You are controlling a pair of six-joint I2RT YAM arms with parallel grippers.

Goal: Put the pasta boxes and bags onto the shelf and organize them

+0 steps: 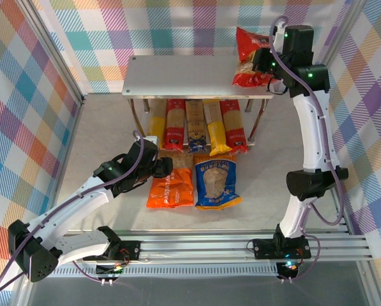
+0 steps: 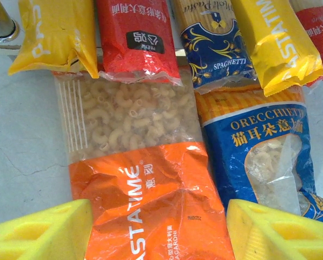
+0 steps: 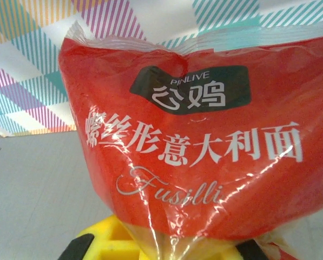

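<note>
ok so the red bag (image 1: 249,60) is up on the top tier of the shelf (image 1: 177,76), at the far right end, and the right claw (image 1: 270,67) sits right at the bag's right edge, clenched on it. On the right wrist cam the bag is pretty much pressed against the lens, "Fusilli" across the front, with one yellow finger (image 3: 104,241) poking out under its bottom edge. The plastic covers the other finger, so I can't tell how much of the bag is pinched.

The orange bag (image 1: 171,188) lies flat on the bench (image 1: 107,140) just near of the shelf, with the blue bag (image 1: 216,182) right beside it on the right. The left claw (image 1: 159,167) hangs over the orange bag's far left part and hides that corner from above. The five spaghetti packs (image 1: 195,131) lie in a row under the top tier, which cuts off their far ends. Their near ends stick out and overlap the far edges of both bags.

On the left wrist cam the left claw is released, its fingers (image 2: 47,233) spread wide either side of the orange bag and gripping nothing. I honestly can't tell whether they touch the plastic or just float above it.
</note>
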